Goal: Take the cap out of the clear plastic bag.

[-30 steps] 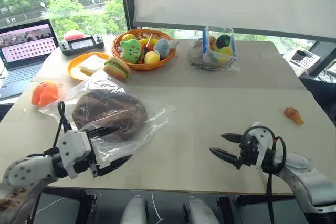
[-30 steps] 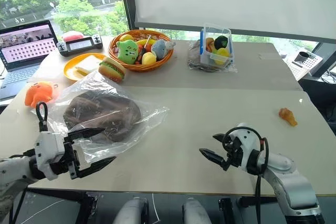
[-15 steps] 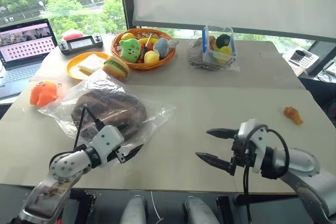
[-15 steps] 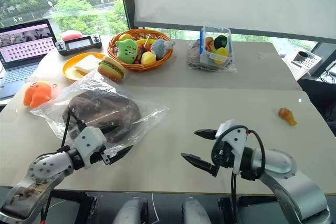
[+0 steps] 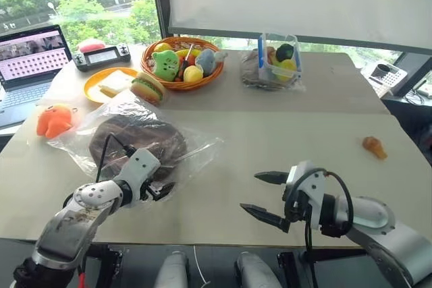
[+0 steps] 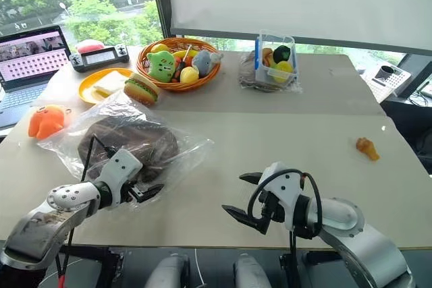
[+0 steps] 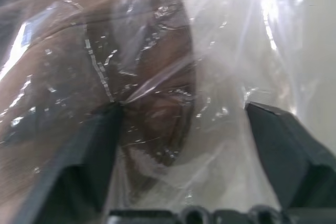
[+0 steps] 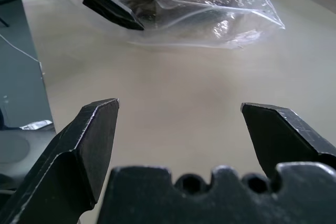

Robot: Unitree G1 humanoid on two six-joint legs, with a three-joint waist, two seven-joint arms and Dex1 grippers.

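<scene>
The clear plastic bag (image 5: 196, 150) lies flat on the left half of the table, with the dark brown cap (image 5: 135, 143) inside it. My left gripper (image 5: 162, 181) points down at the bag's near edge. In the left wrist view its fingers stand apart, one on each side of a fold of bag (image 7: 236, 51) and cap (image 7: 157, 77), and the fingertips (image 7: 113, 111) touch the plastic. My right gripper (image 5: 251, 192) hovers open over bare table to the right of the bag and holds nothing. The right wrist view looks across the table at the bag (image 8: 220, 19).
Behind the bag are a toy hamburger (image 5: 148, 88), an orange plate (image 5: 111, 82), an orange basket of plush toys (image 5: 177, 62) and a clear box of toys (image 5: 280, 59). An orange plush (image 5: 54, 119) and a laptop (image 5: 30, 59) sit at the left, a small orange toy (image 5: 372, 146) at the right.
My left gripper has dropped forward onto the bag's near edge, tipped downward, and its fingers are still wide open. My right gripper has shifted left toward the table's middle, still open.
</scene>
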